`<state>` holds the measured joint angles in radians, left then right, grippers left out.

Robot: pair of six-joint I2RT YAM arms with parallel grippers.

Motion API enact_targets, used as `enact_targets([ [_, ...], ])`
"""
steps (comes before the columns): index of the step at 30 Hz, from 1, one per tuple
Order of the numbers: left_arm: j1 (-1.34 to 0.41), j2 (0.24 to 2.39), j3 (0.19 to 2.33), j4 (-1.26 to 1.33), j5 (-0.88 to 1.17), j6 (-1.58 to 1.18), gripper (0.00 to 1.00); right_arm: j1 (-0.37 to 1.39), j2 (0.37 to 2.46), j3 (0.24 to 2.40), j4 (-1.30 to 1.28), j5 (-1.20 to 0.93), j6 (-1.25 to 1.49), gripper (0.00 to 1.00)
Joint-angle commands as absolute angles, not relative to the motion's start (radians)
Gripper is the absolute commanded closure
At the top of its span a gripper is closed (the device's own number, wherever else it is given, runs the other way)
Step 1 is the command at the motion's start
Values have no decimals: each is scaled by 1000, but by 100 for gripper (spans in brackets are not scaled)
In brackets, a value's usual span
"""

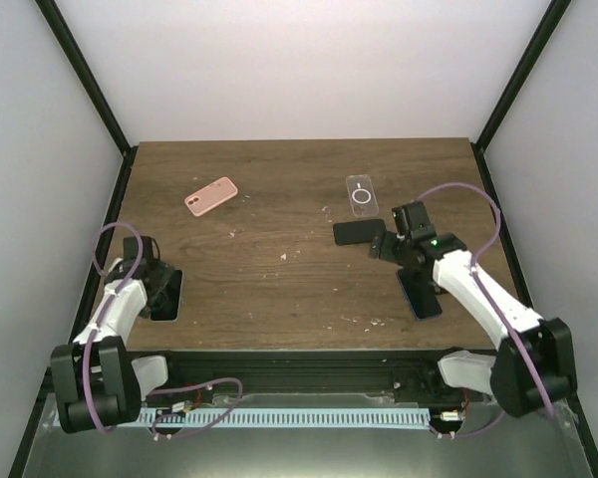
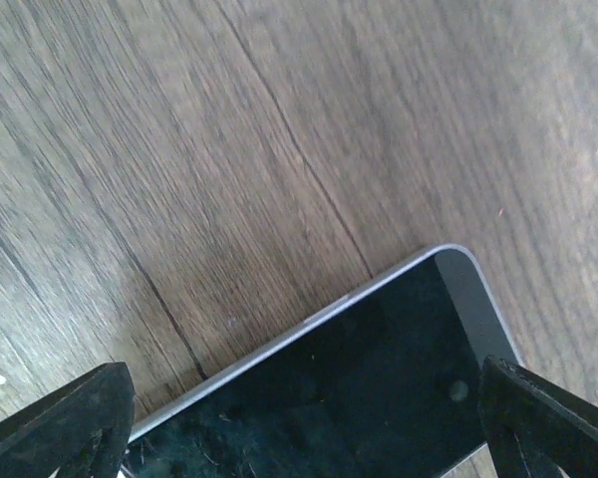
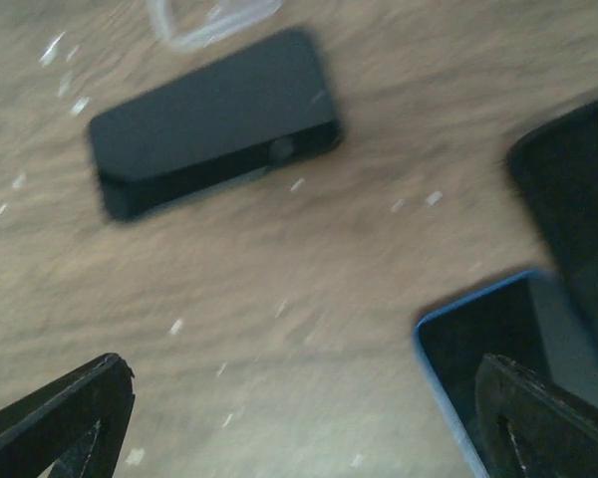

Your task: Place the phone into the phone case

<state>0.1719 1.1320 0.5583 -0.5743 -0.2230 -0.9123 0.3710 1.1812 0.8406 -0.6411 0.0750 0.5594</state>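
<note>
Right gripper: your right gripper (image 1: 387, 244) stood wide open and held nothing.
Left gripper: your left gripper (image 2: 299, 438) was also spread wide and empty, one finger on either side of a silver-rimmed phone (image 2: 359, 388) lying flat at the near left of the table (image 1: 279, 299).
Likely task phone: the black phone (image 3: 214, 119) lay flat just to the left of your right gripper. In the right wrist view it sat ahead and to the left of the gap between the fingers, not inside it.
Likely task case: the clear case (image 1: 362, 194), with a ring on its back, lay just beyond the black phone. From the wrist view I could not tell whether the two touched.
Long axes: the black phone ran roughly left to right across the table and the clear case ran near to far, so they lay about crosswise. In my judgement the phone needed turning before it could seat.
Nearer arm: your right arm was nearer by a wide margin; the left was well apart from both.
Phones counted: three, the black one, the silver-rimmed one, and a blue-rimmed phone (image 3: 508, 349) under your right arm.
Cases counted: two, the clear one and a pink case (image 1: 211, 196) at the far left, though the pink one might have held a phone.
Unclear: a dark shape (image 3: 578, 199) beside the blue-rimmed phone was too blurred to name.
</note>
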Motion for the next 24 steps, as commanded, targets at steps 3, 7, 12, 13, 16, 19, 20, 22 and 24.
enact_targets([
  [3, 178, 1117, 491, -505, -98, -941, 7, 210, 1337, 927, -536, 197, 397, 15],
  [7, 178, 1111, 459, -476, -21, -954, 9, 86, 1454, 936, -482, 147, 368, 38],
  [12, 178, 1117, 442, -451, 51, -956, 9, -15, 1563, 980, -444, 78, 431, 54],
  [13, 178, 1116, 442, -452, 66, -953, 9, -30, 1583, 991, -433, 64, 439, 55],
  [16, 178, 1104, 440, -453, 120, -950, 10, -78, 1640, 1019, -401, -6, 478, 60],
  [19, 178, 1073, 445, -479, 142, -936, 10, -89, 1694, 1031, -384, -41, 515, 62],
  [20, 178, 1059, 450, -494, 143, -929, 10, -89, 1710, 1033, -386, -32, 529, 63],
  [22, 179, 1021, 468, -523, 135, -917, 9, -91, 1742, 1043, -400, -7, 562, 62],
  [24, 178, 974, 483, -549, 131, -914, 8, -92, 1773, 1054, -410, 2, 589, 62],
])
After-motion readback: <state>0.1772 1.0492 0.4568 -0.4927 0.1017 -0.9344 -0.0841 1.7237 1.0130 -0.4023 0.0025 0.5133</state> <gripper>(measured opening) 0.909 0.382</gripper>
